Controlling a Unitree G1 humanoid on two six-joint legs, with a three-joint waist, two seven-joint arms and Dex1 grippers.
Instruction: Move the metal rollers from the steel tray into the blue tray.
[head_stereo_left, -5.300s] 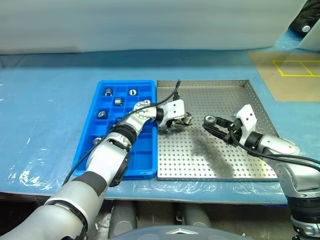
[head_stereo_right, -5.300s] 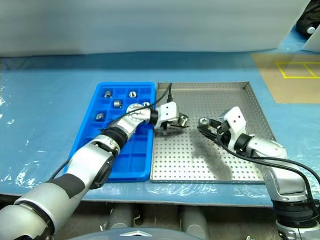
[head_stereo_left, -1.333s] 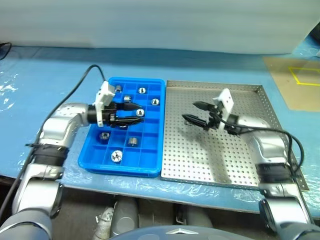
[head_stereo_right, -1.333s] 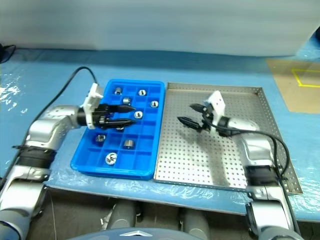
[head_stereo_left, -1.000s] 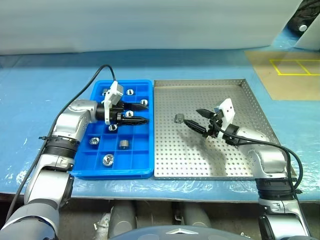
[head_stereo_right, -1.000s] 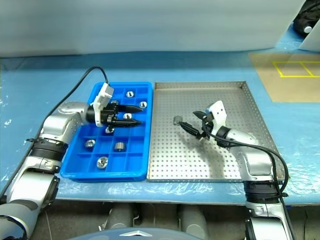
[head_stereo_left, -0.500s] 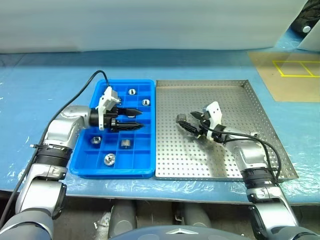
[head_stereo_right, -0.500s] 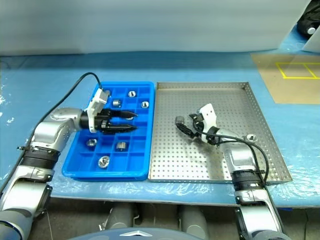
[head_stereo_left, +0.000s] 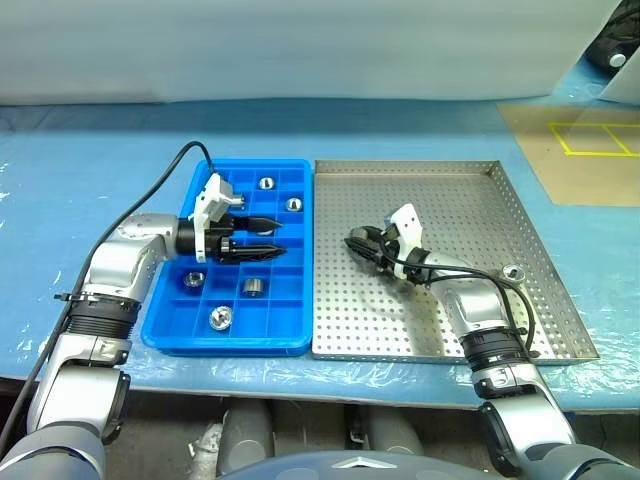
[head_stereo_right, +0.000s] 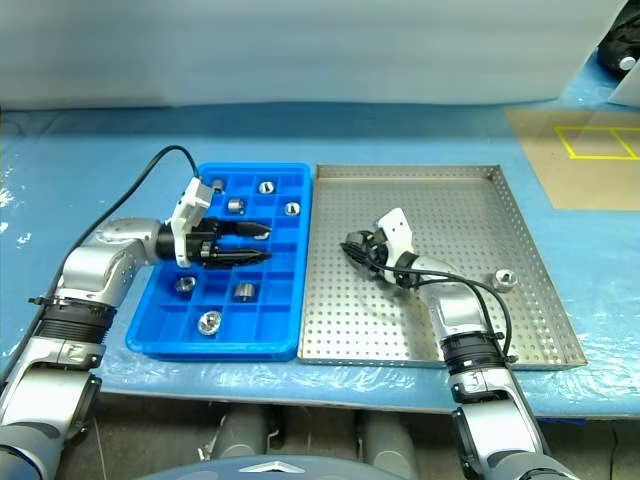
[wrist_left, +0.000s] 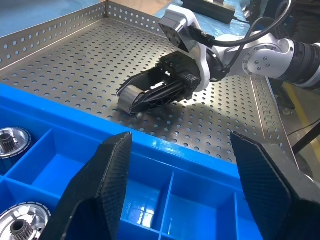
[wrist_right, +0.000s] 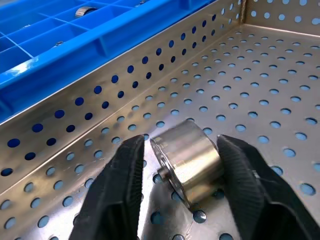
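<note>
The left gripper (head_stereo_left: 262, 239) hangs over the middle of the blue tray (head_stereo_left: 289, 344), pointing toward three o'clock, its black fingers apart and empty. At least eight metal rollers (head_stereo_left: 219, 318) appear to sit in the blue compartments — so most of the job looks done.

To the right, in the steel tray (head_stereo_left: 450, 185), the right gripper (head_stereo_right: 352, 245) lies low at the nine-o'clock side of the perforated floor, its fingers (wrist_right: 122, 165) bracketing a roller (wrist_right: 189, 160); the jaws look nearly together on it, though I cannot tell that the grip is firm. One more loose roller (head_stereo_left: 514, 271) rests at the three-o'clock edge, well apart.

In my judgement two rollers remain to carry. The raised rims between the two trays stand in the path, and a taped floor mat (head_stereo_left: 575, 140) lies at two o'clock, out of the way.
</note>
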